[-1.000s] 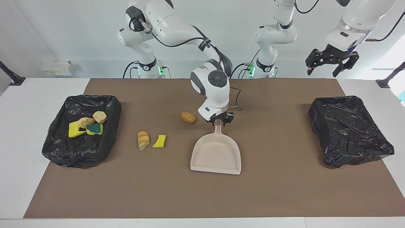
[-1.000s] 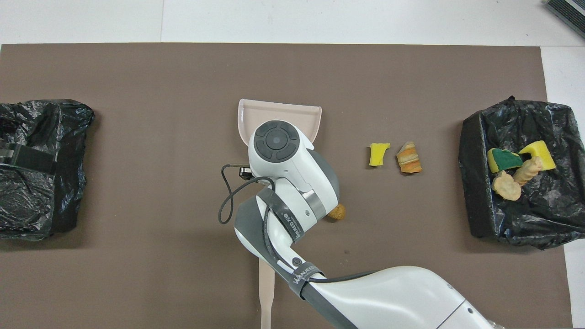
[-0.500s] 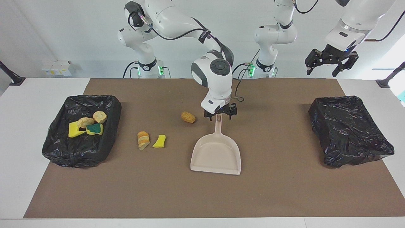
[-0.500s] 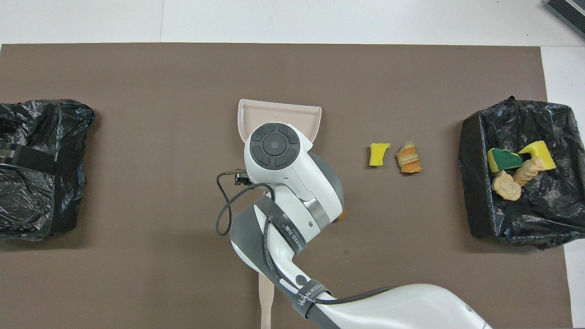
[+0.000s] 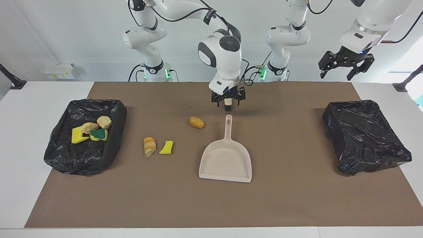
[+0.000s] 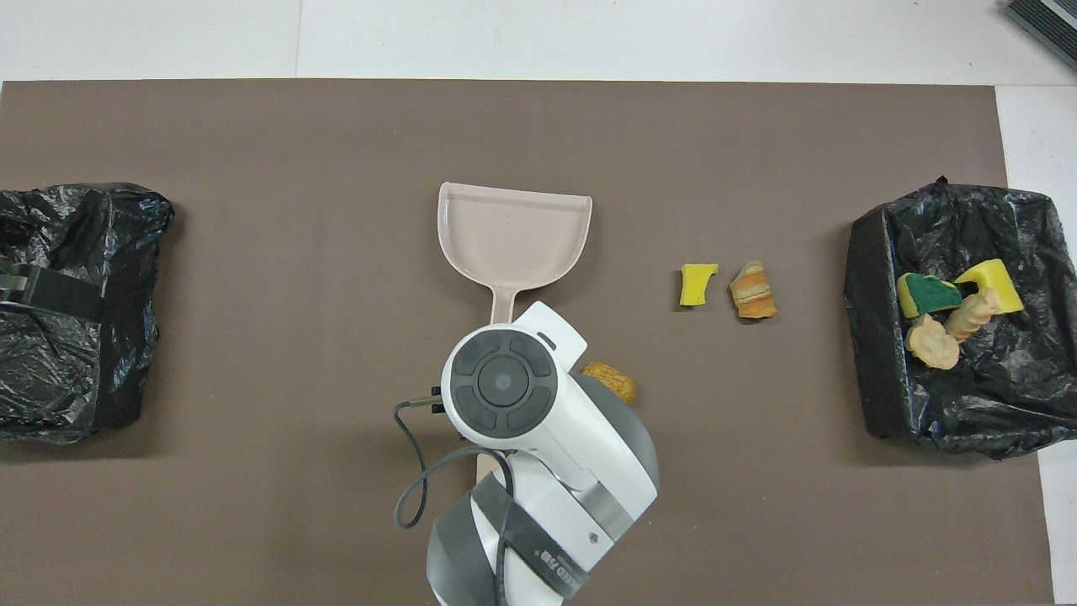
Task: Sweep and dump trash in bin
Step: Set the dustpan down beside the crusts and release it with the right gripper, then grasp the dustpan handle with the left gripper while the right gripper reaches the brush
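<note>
Scanning from the right arm's end: four scraps (image 5: 90,131) lie in the black-lined bin (image 5: 62,152); three more (image 5: 158,146) sit on the tabletop between that bin and the beige dustpan (image 5: 226,161). The right gripper (image 5: 228,98) hangs above the dustpan's handle tip, fingers open, holding nothing. The left gripper (image 5: 345,66) waits over the second bin (image 5: 365,137), fingers open.

Below the raised right gripper (image 5: 228,103), the dustpan's handle tip lies on the brown mat (image 5: 281,138). The beige plastic dustpan's (image 5: 225,160) handle stretches ahead; an orange-brown bread-like chunk (image 5: 196,122) lies beside it.
</note>
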Action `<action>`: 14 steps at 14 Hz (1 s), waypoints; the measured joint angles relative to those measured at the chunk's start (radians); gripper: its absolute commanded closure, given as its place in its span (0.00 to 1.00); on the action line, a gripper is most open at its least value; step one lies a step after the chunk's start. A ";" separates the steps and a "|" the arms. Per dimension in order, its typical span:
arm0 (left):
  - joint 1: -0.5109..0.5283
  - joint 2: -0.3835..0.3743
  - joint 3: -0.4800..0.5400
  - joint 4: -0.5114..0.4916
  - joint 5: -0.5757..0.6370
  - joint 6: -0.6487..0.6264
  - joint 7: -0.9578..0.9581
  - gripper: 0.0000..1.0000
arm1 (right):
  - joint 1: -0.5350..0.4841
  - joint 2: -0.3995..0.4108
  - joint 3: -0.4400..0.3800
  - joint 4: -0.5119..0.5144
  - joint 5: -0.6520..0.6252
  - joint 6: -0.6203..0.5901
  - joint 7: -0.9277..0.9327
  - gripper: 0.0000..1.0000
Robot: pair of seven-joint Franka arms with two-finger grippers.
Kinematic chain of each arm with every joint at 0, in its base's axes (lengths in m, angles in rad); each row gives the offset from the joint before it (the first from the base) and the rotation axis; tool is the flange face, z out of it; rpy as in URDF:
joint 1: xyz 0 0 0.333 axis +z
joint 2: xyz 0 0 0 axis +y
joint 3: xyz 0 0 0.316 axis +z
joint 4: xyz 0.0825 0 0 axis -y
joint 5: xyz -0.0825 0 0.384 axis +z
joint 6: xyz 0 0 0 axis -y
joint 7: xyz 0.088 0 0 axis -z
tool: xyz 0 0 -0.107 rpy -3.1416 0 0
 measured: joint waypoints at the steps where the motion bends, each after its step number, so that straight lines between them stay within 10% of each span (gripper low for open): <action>1: 0.000 0.000 0.000 0.000 0.000 0.000 0.000 0.00 | 0.014 -0.030 0.000 -0.037 0.000 0.000 0.020 0.00; 14: -0.058 -0.017 -0.009 -0.087 -0.003 0.109 -0.012 0.00 | 0.209 -0.234 0.002 -0.433 0.209 0.115 0.147 0.00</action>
